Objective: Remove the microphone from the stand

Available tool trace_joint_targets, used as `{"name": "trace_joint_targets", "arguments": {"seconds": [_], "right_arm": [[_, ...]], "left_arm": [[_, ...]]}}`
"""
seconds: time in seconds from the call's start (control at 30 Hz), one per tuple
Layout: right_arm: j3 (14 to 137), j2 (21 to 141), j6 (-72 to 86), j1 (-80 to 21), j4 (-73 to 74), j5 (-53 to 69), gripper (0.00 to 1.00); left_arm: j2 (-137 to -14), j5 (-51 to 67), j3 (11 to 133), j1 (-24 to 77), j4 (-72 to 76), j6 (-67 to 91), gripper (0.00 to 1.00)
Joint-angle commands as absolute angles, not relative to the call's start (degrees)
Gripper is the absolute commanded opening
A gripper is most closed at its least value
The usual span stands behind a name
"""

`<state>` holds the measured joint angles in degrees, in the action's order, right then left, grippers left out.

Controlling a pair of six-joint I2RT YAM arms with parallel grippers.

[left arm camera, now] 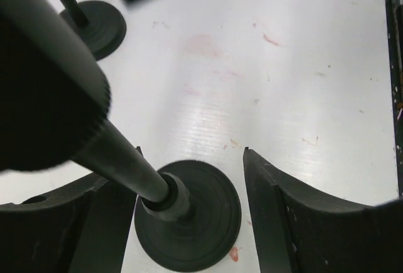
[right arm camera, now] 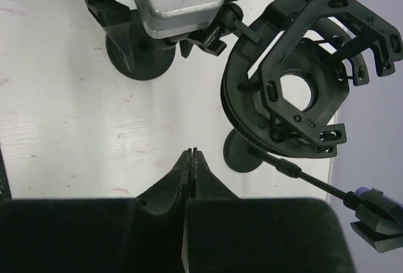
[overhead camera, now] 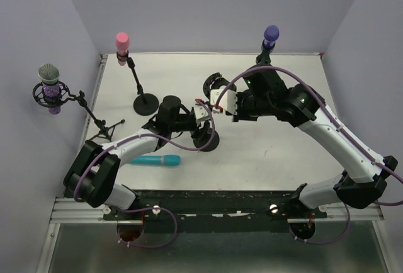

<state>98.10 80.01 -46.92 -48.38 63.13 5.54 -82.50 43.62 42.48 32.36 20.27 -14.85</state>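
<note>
Microphone [overhead camera: 156,160], teal and slim, lies flat on the white table [overhead camera: 283,160] near its front edge, left of centre. Left gripper [left arm camera: 190,155] has its jaws apart astride the pole of the black round-based stand [left arm camera: 195,222]. Right gripper [right arm camera: 191,160], fingers pressed together and holding nothing, hovers beside the stand's open black shock-mount ring [right arm camera: 296,90].
</note>
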Motion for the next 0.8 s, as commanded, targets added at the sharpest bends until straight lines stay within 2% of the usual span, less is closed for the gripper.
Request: {"name": "trace_joint_targets", "arguments": {"seconds": [0.0, 0.13, 0.23, 0.5, 0.77], "right_arm": [[100.1, 80.0, -47.5, -48.8, 64.8, 9.3, 0.09], [102.0, 81.3, -47.7, -48.8, 63.4, 11.2, 0.34], [102.7, 82.0, -48.9, -49.0, 61.2, 12.0, 0.43], [102.7, 85.3, -52.8, -49.7, 56.5, 9.8, 0.52], [105.5, 87.5, -51.6, -51.1, 53.6, 8.3, 0.53]], "left_arm": [[-79.4, 41.6, 39.0, 31.4, 20.1, -16.6, 0.73], [-78.6, 40.7, 37.3, 30.1, 22.6, -14.8, 0.74], [-78.7, 41.3, 36.5, 29.9, 24.1, -13.6, 0.73], [-80.4, 42.9, 35.6, 29.9, 29.3, -12.2, 0.6], [-82.4, 42.2, 35.2, 29.9, 31.5, -14.2, 0.36]]}}
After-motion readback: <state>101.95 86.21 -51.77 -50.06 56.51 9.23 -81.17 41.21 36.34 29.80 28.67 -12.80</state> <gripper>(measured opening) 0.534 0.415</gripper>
